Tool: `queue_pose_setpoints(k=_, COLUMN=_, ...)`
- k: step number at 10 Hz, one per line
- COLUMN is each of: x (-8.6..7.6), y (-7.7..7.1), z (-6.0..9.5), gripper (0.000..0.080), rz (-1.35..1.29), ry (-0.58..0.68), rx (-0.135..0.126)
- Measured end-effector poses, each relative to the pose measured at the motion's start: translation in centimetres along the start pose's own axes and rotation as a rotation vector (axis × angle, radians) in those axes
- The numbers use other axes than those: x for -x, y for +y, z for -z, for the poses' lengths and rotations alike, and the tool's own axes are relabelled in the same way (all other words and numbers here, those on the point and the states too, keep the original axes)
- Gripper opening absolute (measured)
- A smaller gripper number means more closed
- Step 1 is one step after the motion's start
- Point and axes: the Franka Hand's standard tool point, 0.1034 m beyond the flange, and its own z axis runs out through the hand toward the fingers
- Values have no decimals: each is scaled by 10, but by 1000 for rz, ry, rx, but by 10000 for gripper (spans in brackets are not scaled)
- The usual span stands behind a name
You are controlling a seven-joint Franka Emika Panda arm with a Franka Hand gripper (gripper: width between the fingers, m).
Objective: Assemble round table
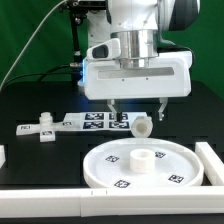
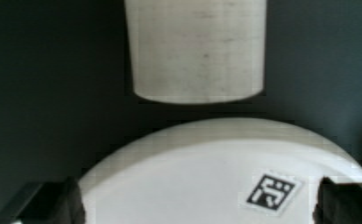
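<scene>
The large white disc (image 1: 110, 168) lies flat at the front, with its raised hub (image 1: 141, 158) and small tags inside the rim. The thick white post (image 1: 143, 126) sits just behind the disc on the black table. My gripper (image 1: 138, 106) hangs open a little above the post, one finger on each side. In the wrist view a rounded white part with a square tag (image 2: 204, 165) fills the gap between my open fingertips (image 2: 46, 205), touching neither. My gripper (image 2: 199, 208) holds nothing. A plain white cylinder (image 2: 196, 50) lies beyond it; I cannot tell which part this is.
The marker board (image 1: 85, 121) lies behind the disc, towards the exterior view's left, with a small white piece (image 1: 45, 133) at its left end. Long white border bars run along the front (image 1: 40, 203), the right (image 1: 212, 160) and the left edge (image 1: 3, 155).
</scene>
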Motion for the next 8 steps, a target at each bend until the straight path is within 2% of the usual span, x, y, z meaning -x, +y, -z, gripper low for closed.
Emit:
queue_pose_setpoints(k=1, x=5, y=-4, z=-1, gripper=649, rz=-14, ry=-132, rx=-8)
queue_pose_setpoints(k=4, x=17, y=-22, z=-4, gripper=649, rz=-28, ry=-338, rx=-12)
queue_pose_setpoints(k=7, x=22, y=-15, z=-3, gripper=649, rz=-21, ry=-555, rx=-25)
queue_pose_setpoints(k=8, x=25, y=-6, z=-1, gripper=649, rz=-27, ry=-666, rx=-31)
